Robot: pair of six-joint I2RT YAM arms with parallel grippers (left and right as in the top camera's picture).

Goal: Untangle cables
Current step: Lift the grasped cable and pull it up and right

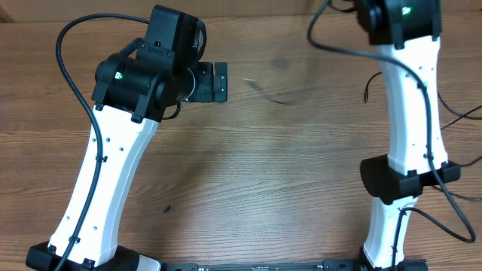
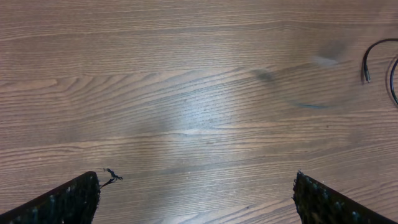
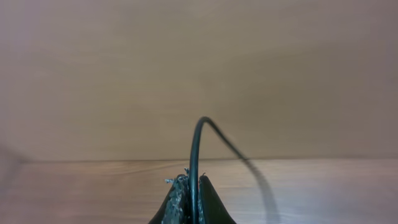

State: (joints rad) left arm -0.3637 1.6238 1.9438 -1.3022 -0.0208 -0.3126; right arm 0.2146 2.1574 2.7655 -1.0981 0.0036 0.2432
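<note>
Left gripper [image 2: 196,185]: nearest the wrist lens. Its fingertips sit at the bottom corners of that view, spread wide, with nothing between them. It hovers over the bare wooden table [image 2: 186,93]; it does not touch the surface.

Loose cable end [image 2: 366,67]: thin black cord with a small plug tip, lying flat on the table at the far right of the left wrist view, well apart from the left fingers. Overhead shows a similar end just left of the right arm [image 1: 410,98]; probably the same one.

Right gripper [image 3: 189,190]: fingers pinched together on a held cable [image 3: 194,146], which rises straight from the pinch, then arcs away to the right. It is raised off the table against a plain blurred backdrop, and lies outside the overhead frame, top right.

Judgement: the step in hand looks like lifting one strand clear of the rest.
- Hold the right pinch firm and lift slowly, watching for drag.
- Bring the open left fingers rightward, straddle the loose end just behind the plug, and close.
- Draw the two strands apart sideways.

Risks: the cord slips from the pinch, or a knot tightens under a hard pull.
</note>
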